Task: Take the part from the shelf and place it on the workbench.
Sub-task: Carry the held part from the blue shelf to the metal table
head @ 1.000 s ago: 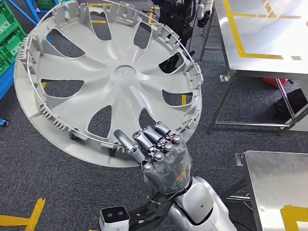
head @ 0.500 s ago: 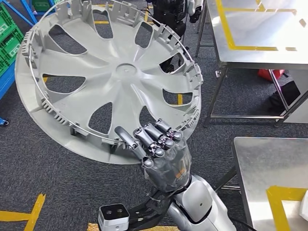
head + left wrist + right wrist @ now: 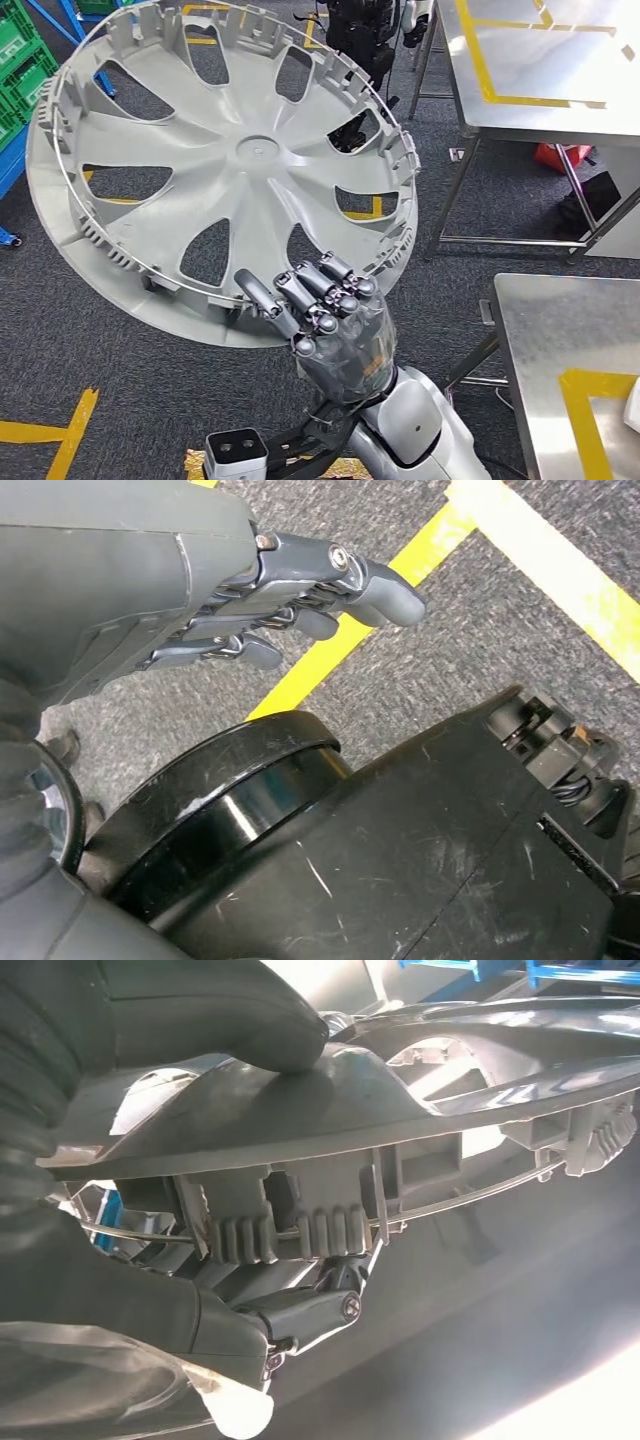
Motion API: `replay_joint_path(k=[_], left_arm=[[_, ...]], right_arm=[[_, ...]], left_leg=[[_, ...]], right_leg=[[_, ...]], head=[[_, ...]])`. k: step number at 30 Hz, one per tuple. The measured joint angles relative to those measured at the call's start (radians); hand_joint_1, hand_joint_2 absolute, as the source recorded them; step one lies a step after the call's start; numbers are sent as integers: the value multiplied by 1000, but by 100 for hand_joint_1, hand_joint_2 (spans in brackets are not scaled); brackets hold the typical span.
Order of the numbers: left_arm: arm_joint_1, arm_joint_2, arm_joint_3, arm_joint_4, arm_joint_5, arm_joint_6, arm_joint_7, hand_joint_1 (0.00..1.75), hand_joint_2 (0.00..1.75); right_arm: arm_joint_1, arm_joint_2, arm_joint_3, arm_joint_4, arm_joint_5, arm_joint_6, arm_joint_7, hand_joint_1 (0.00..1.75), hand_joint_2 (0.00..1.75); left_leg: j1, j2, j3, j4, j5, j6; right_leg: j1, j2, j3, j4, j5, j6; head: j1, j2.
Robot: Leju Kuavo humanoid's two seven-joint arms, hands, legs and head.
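A large silver-grey wheel cover (image 3: 226,170) with several spoke openings is held up in front of me, its inner side facing the head view. My right hand (image 3: 332,320) grips its near rim, fingers curled over the edge. In the right wrist view the thumb (image 3: 226,1010) presses on the cover's rim (image 3: 340,1110) and the fingers (image 3: 309,1310) clamp from the other side. My left hand (image 3: 302,590) hangs low over the carpet, fingers straight and together, holding nothing.
A steel workbench (image 3: 558,340) with yellow tape stands close at my right. A second steel table (image 3: 543,70) stands farther back right. Green crates (image 3: 23,70) on a blue rack sit at the left. Yellow floor tape (image 3: 362,630) crosses grey carpet.
The whole view has shifted a little as I move; the near workbench has come further into the picture at the right. The right hand's grip on the wheel cover is unchanged.
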Motion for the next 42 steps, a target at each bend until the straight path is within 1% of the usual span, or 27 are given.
replay_joint_path(k=[1, 2, 3, 4, 5, 6, 7, 8, 16, 22, 27, 33, 35, 36, 37, 38, 39, 40, 41, 42], left_arm=[[0, 0, 0, 0, 0, 0, 0, 0, 175], [0, 0, 0, 0, 0, 0, 0, 0, 175], [0, 0, 0, 0, 0, 0, 0, 0, 175], [-1, 0, 0, 0, 0, 0, 1, 0, 175], [-2, 0, 0, 0, 1, 0, 2, 0, 175], [-3, 0, 0, 0, 1, 0, 3, 0, 175], [-3, 0, 0, 0, 2, 0, 4, 0, 175], [-4, 0, 0, 0, 2, 0, 4, 0, 175], [-4, 0, 0, 0, 2, 0, 4, 0, 175], [-4, 0, -1, 0, 2, 0, 4, 0, 175], [-4, 0, -1, 0, 2, -6, 5, 0, 175], [-5, 1, -1, 0, 5, -9, 6, 0, 175], [-5, 0, -1, 0, 5, -10, 6, 0, 175], [-6, 0, -2, 0, 5, -10, 6, 0, 175], [-7, -1, -4, 0, 5, -10, 6, 0, 175], [-8, -2, -6, 0, 5, -10, 6, 0, 175], [-8, -2, -9, 0, 6, -10, 6, 0, 175], [-8, -2, -12, 0, 6, -10, 6, 0, 175], [-8, -2, -14, 0, 8, -10, 7, 0, 175], [-8, -2, -16, 0, 9, -10, 7, 0, 175]], right_arm=[[0, 0, 0, 0, 0, 0, 0, 175, 175], [0, 0, 0, 0, 0, 0, 0, 175, 175], [0, 0, 0, 0, 0, 0, 0, 175, 175], [-1, 0, 0, 0, 0, 0, 0, 175, 175], [-2, 0, 0, 0, 0, 0, 0, 175, 175], [-2, 0, 0, 0, 0, 0, 1, 175, 175], [-3, 0, -1, 0, 0, 0, 2, 175, 175], [-2, 0, -2, 0, 0, 0, 3, 175, 175], [-2, 0, -3, 0, 0, 0, 2, 175, 175], [-2, 0, -3, 0, 0, 0, 2, 175, 175], [-2, 0, -2, 0, 0, 0, 9, 175, 175], [-3, 0, 7, 0, 1, 0, 42, 175, 175], [-3, 0, 9, 0, 1, 0, 48, 175, 175], [-3, 0, 10, 0, 1, 0, 50, 175, 175], [-4, 0, 11, 0, 1, 0, 52, 175, 175], [-6, 0, 12, 0, 1, 0, 53, 175, 175], [-7, -1, 13, 0, 1, 0, 54, 175, 175], [-9, -2, 14, 0, 1, 0, 54, 175, 175], [-9, -3, 14, 0, 1, 0, 54, 175, 175], [-9, -5, 15, 0, 1, 0, 53, 175, 175]], left_leg=[[0, 0, 0, 0, 0, 0], [0, 0, 0, 0, 0, 0], [0, 0, 0, 1, 0, -1], [-2, 0, -3, 5, 1, -4], [-4, 0, -8, 8, 4, -4], [-6, 0, -13, 12, 6, -3], [-8, 0, -17, 15, 9, -3], [-8, 0, -19, 14, 12, 0], [-5, 0, -24, 9, 21, -18], [-5, 0, -29, 9, 24, -23], [-6, 0, -32, 10, 25, -23], [-11, -1, -40, 22, 22, -14], [-10, -1, -39, 17, 26, -8], [-7, 2, -37, 9, 30, -4], [-5, 5, -35, 0, 36, 0], [-2, 8, -34, -8, 41, 3], [-1, 12, -34, -11, 43, 5], [-1, 16, -37, -11, 44, 6], [-1, 21, -39, -10, 45, 6], [-1, 27, -41, -8, 45, 6]], right_leg=[[0, 0, 2, -4, 2, 0], [0, 0, 12, -19, 9, -1], [0, 0, 29, -49, 21, -1], [0, 0, 63, -106, 34, -5], [1, 0, 93, -161, 47, -8], [2, 0, 116, -204, 56, -12], [3, 0, 130, -233, 59, -15], [3, 0, 128, -231, 61, -16], [7, -1, 119, -225, 64, -27], [6, -1, 114, -225, 67, -32], [4, -1, 113, -225, 69, -30], [1, -2, 110, -225, 74, -21], [2, -1, 110, -228, 75, -15], [2, -1, 107, -226, 71, -12], [2, 0, 98, -212, 58, -8], [2, 1, 82, -177, 34, -5], [-1, 2, 56, -123, 2, -2], [-3, 2, 26, -57, -30, 1], [-5, 1, -1, 2, -52, 4], [-8, 1, -16, 35, -57, 8]], head=[[0, 0], [0, 0], [0, 0], [0, 0], [-2, 0], [-3, 0], [-4, 0], [-4, 0], [-4, 0], [-4, 0], [-4, 0], [-4, 0], [-4, 0], [-4, 0], [-2, 0], [0, 0], [2, 0], [3, 0], [4, 0], [4, 0]])
